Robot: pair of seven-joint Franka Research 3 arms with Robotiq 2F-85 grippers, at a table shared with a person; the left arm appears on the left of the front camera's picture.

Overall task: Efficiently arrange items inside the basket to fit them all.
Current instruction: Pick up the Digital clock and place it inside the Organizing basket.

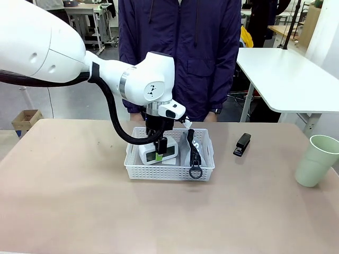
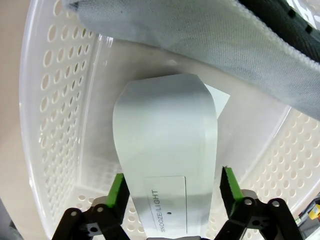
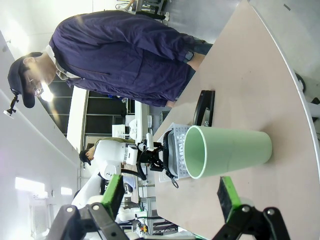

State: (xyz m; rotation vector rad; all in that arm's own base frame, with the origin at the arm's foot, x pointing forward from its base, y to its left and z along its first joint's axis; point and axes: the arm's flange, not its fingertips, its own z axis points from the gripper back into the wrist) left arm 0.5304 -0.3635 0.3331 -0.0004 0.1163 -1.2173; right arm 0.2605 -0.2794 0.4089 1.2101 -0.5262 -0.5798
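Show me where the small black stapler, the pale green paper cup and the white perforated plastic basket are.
Small black stapler [image 1: 242,144]: front view, middle of its top.
Pale green paper cup [image 1: 317,161]: front view, outer side wall.
White perforated plastic basket [image 1: 159,172]: front view, near lattice wall.

We count one basket [image 1: 159,172] around the left jaws. Two items sit inside it. One is a white block [image 2: 165,165] between those jaws. The other is a grey pouch [image 2: 190,35] just beyond them, with one black strap [image 1: 192,153] and one ring [image 1: 195,173]. Two more items sit outside the basket: one black stapler [image 1: 242,145], well apart from the left jaws, and one pale green cup [image 1: 316,161] ahead of the right jaws. That makes four items on one table [image 1: 79,211]. We count two pairs of jaws with two green pads [image 2: 118,187] each, and one person [image 1: 180,53] beyond them.
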